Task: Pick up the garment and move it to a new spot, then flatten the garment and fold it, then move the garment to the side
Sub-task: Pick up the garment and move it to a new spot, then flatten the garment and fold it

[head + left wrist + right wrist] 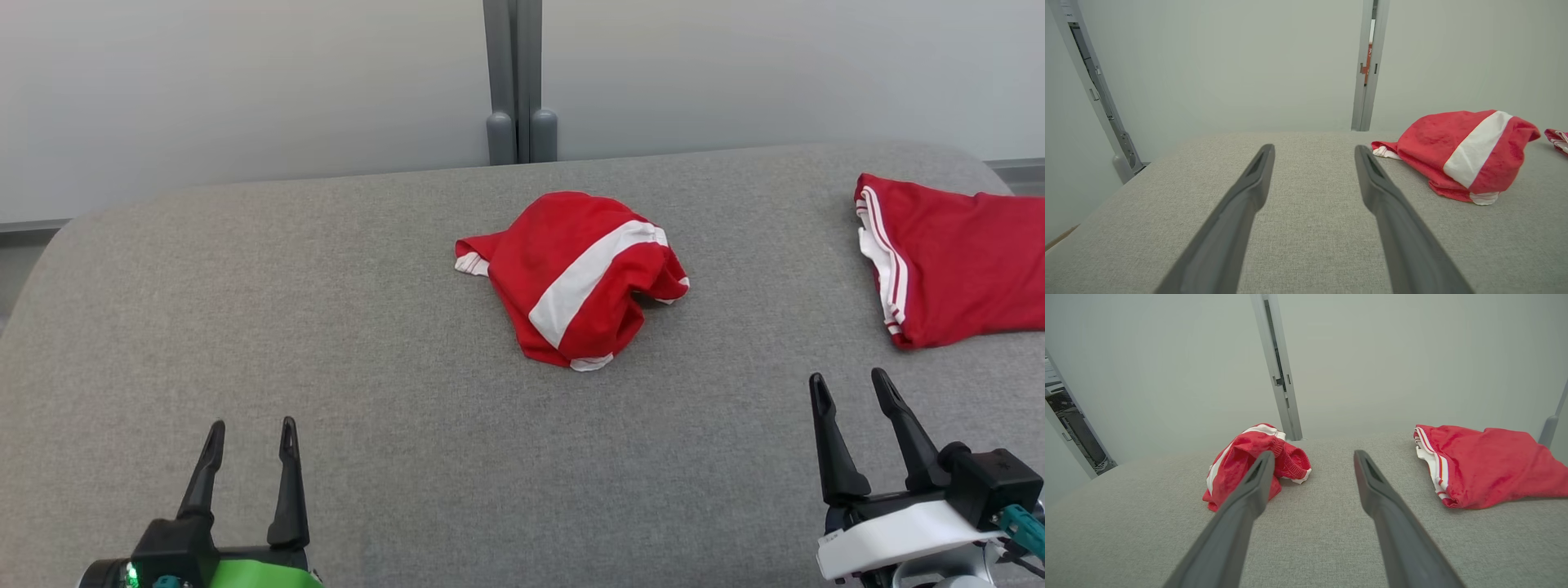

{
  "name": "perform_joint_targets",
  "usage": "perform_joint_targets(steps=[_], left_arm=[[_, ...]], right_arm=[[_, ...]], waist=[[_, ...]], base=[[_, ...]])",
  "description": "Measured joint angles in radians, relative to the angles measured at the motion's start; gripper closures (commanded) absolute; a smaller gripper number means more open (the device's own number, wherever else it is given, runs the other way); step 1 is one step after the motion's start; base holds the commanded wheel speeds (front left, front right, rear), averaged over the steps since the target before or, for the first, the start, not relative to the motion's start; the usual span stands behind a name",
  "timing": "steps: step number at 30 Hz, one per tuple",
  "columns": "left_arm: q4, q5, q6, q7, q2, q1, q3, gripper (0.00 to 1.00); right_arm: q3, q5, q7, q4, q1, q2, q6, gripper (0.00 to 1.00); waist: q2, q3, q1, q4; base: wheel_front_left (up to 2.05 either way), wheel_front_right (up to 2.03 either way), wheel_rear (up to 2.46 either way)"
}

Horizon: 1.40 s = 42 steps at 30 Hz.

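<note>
We are hovering the left end effector (251, 427) and right end effector (849, 378), both spread apart and empty, short of the crumpled garment (575, 278), readying the pick-up.

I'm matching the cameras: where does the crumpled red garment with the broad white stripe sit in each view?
Head view: crumpled red garment at centre.
Left wrist view: garment right of centre.
Right wrist view: garment left of centre.
Shared landmark: grey upright post behind the garment.
</note>
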Motion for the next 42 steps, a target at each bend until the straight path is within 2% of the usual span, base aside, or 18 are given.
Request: perform_joint_targets(steps=[24,42], left_arm=[[0.016,0.022,-0.011,0.0,-0.02,0.006,0.034,0.0],[0.007,0.026,-0.018,0.0,-0.034,0.015,0.05,0.0]], right_arm=[[-0.013,-0.01,0.016,-0.008,0.032,0.02,0.0,0.0],[-0.016,-0.008,0.018,0.018,0.028,0.011,0.0,0.0]], waist=[[0.0,-0.012,0.0,-0.011],[0.0,-0.012,0.0,0.005]], base=[[0.0,0.0,0.0],[0.0,0.0,0.0]])
